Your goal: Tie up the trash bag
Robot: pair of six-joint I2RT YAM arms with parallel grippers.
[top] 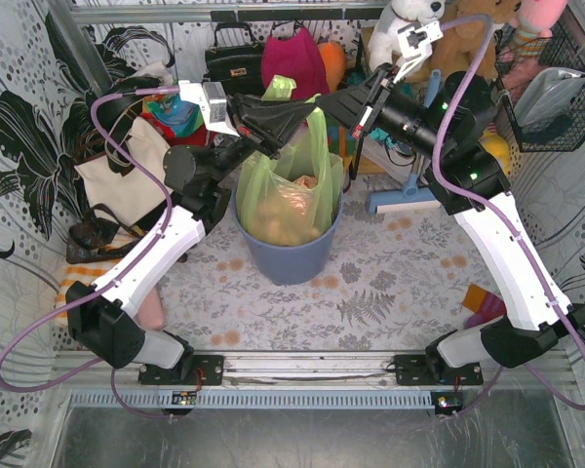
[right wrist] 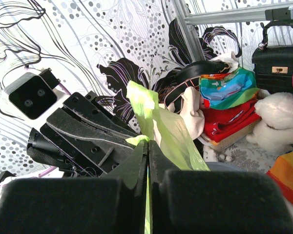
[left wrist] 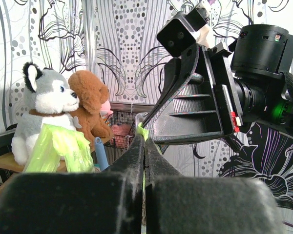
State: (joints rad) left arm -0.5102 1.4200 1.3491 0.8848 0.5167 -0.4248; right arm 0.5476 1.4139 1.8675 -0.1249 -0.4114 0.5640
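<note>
Left gripper (left wrist: 143, 140) was pressed shut on a thin strip of the bag (top: 273, 190), green film showing at its tip. Right gripper (right wrist: 147, 145) pinched another green flap the same way. Both hung close together just above the bag, which sat in the bin (top: 288, 261), its top stretched up to them.

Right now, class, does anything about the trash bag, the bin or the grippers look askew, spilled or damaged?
Nothing looks spilled or torn. The trash bag sits upright in the bin, its top pinched by the shut left gripper and right gripper. Only a loose flap of it pokes up beyond them.
</note>
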